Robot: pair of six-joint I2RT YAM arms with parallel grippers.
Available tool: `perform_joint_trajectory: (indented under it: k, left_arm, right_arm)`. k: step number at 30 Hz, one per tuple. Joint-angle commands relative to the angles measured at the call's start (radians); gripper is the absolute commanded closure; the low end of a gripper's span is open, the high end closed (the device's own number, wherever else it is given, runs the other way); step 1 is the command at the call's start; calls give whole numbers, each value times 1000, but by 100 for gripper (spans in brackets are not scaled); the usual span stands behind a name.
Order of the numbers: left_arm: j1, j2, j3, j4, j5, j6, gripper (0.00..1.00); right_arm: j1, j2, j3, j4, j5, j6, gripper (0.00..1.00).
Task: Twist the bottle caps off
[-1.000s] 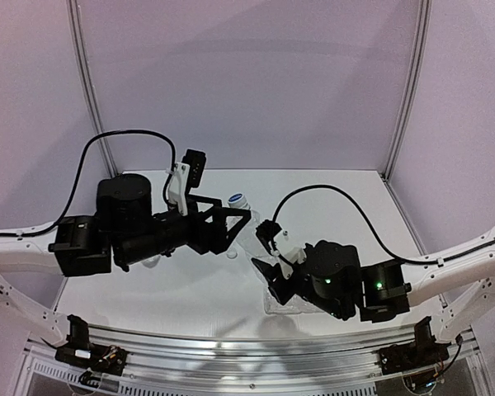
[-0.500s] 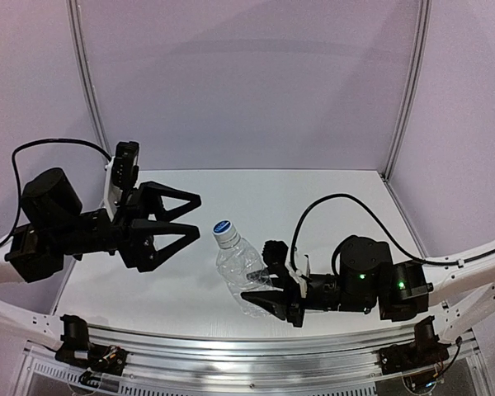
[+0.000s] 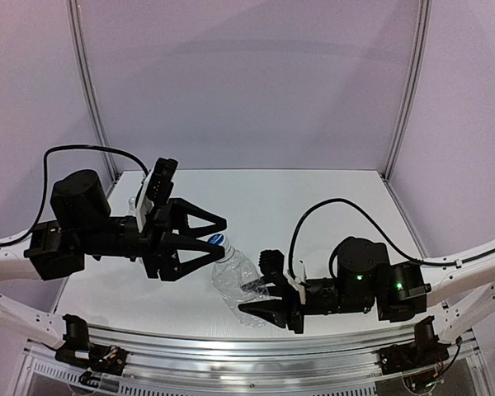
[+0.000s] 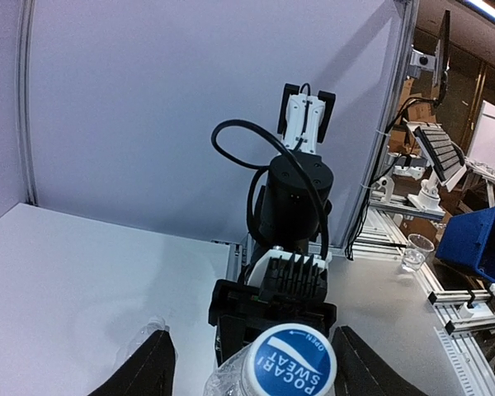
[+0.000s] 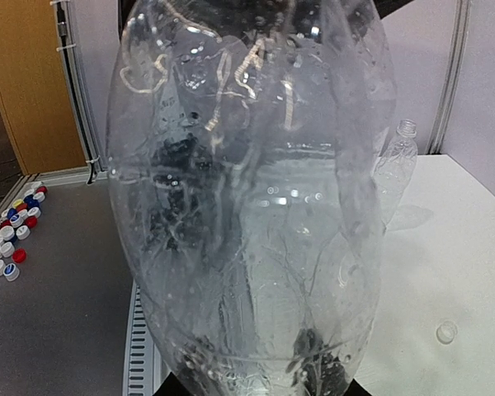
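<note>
While your right gripper (image 3: 260, 299) pinches the clear, crinkled bottle (image 3: 235, 276) by its lower body from about 4 o'clock, the bottle leans over the near middle of the table (image 3: 313, 198) with its neck aimed toward 10 o'clock. Your left gripper (image 3: 221, 238) sits at 9 o'clock of the neck. Its fingers (image 4: 145, 373) are spread either side of the blue-topped cap (image 4: 290, 361), with a gap on one side only, so it clasps nothing. The cap is seated on the neck. In your right wrist view a second bottle (image 5: 393, 169) stands at 2 o'clock, and a loose cap (image 5: 446, 332) lies at 4 o'clock.
</note>
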Motion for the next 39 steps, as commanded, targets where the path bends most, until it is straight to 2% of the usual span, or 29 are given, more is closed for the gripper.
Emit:
perform_joint_trajectory:
  k: [1,5,7,15,16,22,24,27,30,33,37,39]
  left_arm:
    - [5,6,30,5,19,14,36]
    - [3,4,30,6,22,13,38]
    - [3,5,32,3,22,14,43]
    - [-1,34,60,-23,11,18,82]
    - [-1,37,64,-27,-1,15,84]
    - [-19,70,101,-67,-130,-21,88]
    - [-39,90,130,-107,-264,-43,88]
    - [-72,127,161,-173,-561,-128,85]
    - [-75,161,160,-182,-739,-228,81]
    - [-73,195,162,-187,-807,-271,80]
    - [-72,212,171,-200,-812,-283,79]
    - [-72,209,168,-195,-801,-283,75]
  right_arm:
    - [4,19,6,8,-9,1,64]
    - [5,22,8,8,-5,1,64]
    - [4,19,8,8,-5,2,64]
    - [4,13,8,4,8,4,64]
    - [5,12,7,3,30,5,64]
    - [4,29,23,-12,228,14,64]
    - [3,54,45,-31,371,26,64]
    - [4,126,109,-89,679,62,66]
    - [3,205,158,-129,840,67,67]
    - [6,247,191,-161,891,73,67]
    - [6,250,192,-158,874,74,67]
    - [6,247,190,-156,862,75,67]
